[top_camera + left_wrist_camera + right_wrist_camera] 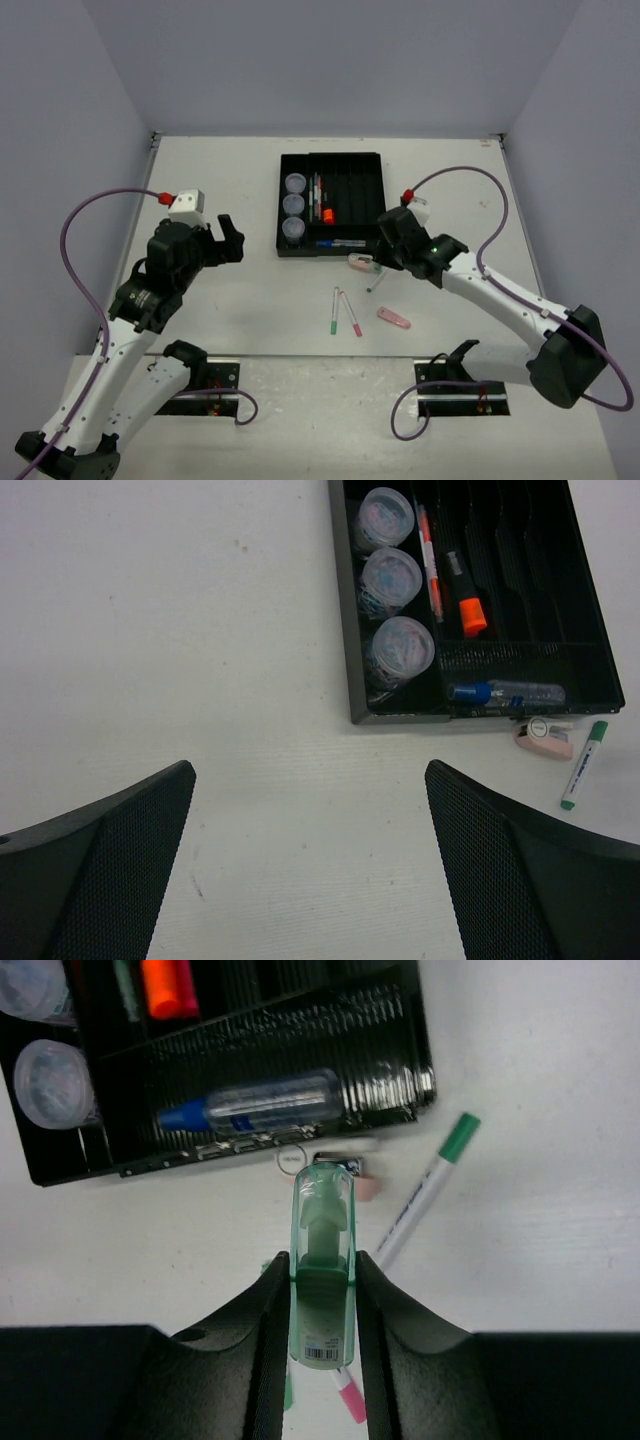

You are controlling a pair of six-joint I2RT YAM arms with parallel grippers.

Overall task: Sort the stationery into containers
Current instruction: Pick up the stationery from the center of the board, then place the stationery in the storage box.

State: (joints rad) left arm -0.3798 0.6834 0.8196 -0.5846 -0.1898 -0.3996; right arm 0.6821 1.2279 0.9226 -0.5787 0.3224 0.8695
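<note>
The black tray (pixel 368 165) stands at the table's far middle. It holds three round pots (pixel 293 206) in its left slot, thin pens and an orange marker (pixel 326 213) in the narrow slots beside them, and a blue marker (pixel 340 242) in the wider front slot. My right gripper (pixel 323 1260) is shut on a green marker with a clear cap (pixel 323 1215), just in front of the tray's near edge (pixel 420 1055). The pink mini stapler lies past the marker's tip, and a green-capped pen (pixel 428 1185) lies to its right. My left gripper (pixel 310 850) is open and empty, left of the tray.
Two thin pens (pixel 334 310) and a pink marker (pixel 393 318) lie on the table in front of the tray. The left wrist view shows the tray (pixel 345 630), the pots (pixel 390 577), the mini stapler and the green-capped pen (pixel 584 765).
</note>
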